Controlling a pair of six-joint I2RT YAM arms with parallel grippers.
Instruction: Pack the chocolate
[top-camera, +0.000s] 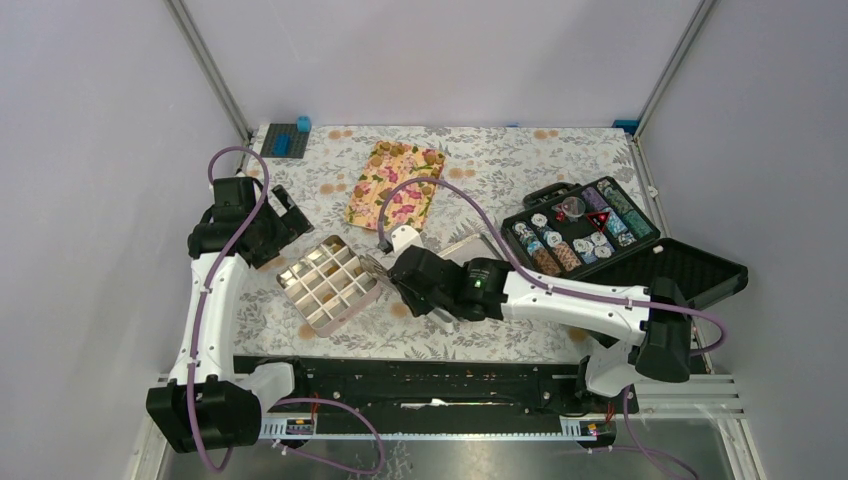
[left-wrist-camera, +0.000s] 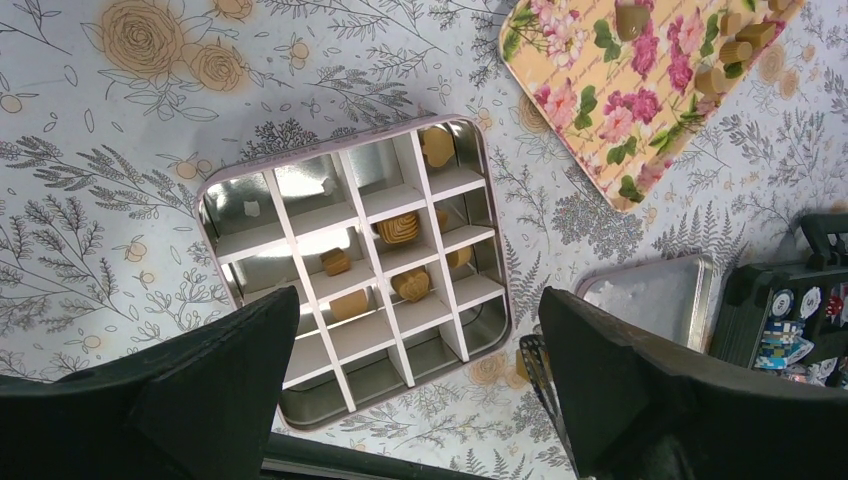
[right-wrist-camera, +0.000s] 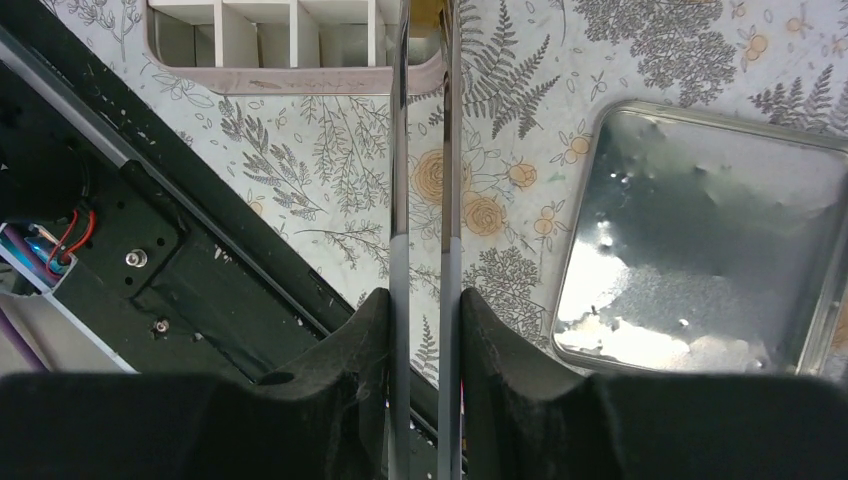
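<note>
Holding tongs (right-wrist-camera: 398, 180), the right gripper (right-wrist-camera: 425, 300) hovers by a divided tin (left-wrist-camera: 300, 185) with perhaps six chocolates (left-wrist-camera: 398, 228); more wait on the floral tray (left-wrist-camera: 600, 110) at one o'clock; left gripper (left-wrist-camera: 418, 300) gapes.

One divided tin (left-wrist-camera: 212, 225), one lid (right-wrist-camera: 700, 250), one flowered tray (left-wrist-camera: 600, 110), one black case (top-camera: 690, 270), one pair of tongs (right-wrist-camera: 399, 150).

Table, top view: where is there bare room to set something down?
Bare cloth lies at the back, between tray and case. A strip before the tin, along the rail, is free too. The middle is crowded: tin, lid and right arm.
</note>
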